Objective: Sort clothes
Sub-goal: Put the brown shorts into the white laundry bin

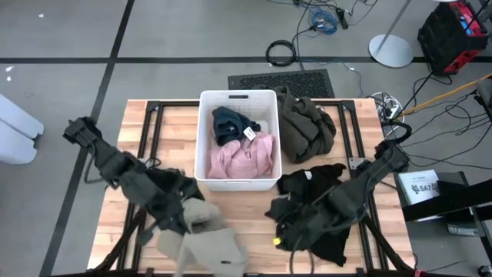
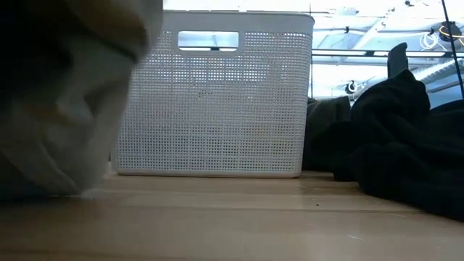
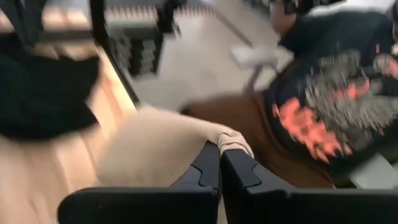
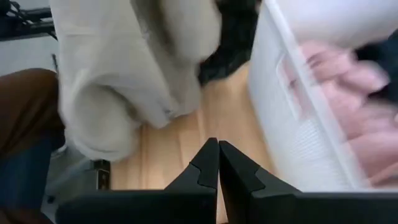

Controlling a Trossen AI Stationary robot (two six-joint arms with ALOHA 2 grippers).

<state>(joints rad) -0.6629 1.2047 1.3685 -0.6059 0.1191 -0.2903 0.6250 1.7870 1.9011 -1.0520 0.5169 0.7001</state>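
A tan-beige garment (image 1: 209, 240) hangs over the table's near left, and my left gripper (image 3: 220, 149) is shut on it. A black garment (image 1: 165, 185) lies under my left arm. The white bin (image 1: 237, 98) in the middle holds a pink garment (image 1: 244, 156) and a dark teal one (image 1: 229, 123). An olive-brown garment (image 1: 305, 127) lies heaped to the right of the bin. Black garments (image 1: 315, 196) are piled at the near right. Above them my right gripper (image 4: 218, 144) is shut, with nothing between its fingers. My left gripper pinches a small bunched fold of the tan-beige garment (image 3: 234, 139) between its two fingertips; how many layers it takes in I cannot tell. The fingers slant down toward the table's near edge. The garment hangs slack below them, and its lower part (image 2: 69, 181) reaches the tabletop.
A person in a dark printed shirt (image 3: 336, 93) stands beyond the table's near edge. Bare wood (image 1: 238, 223) lies between the two piles, in front of the bin. Cables and a floor mat (image 1: 280, 81) lie beyond the far edge.
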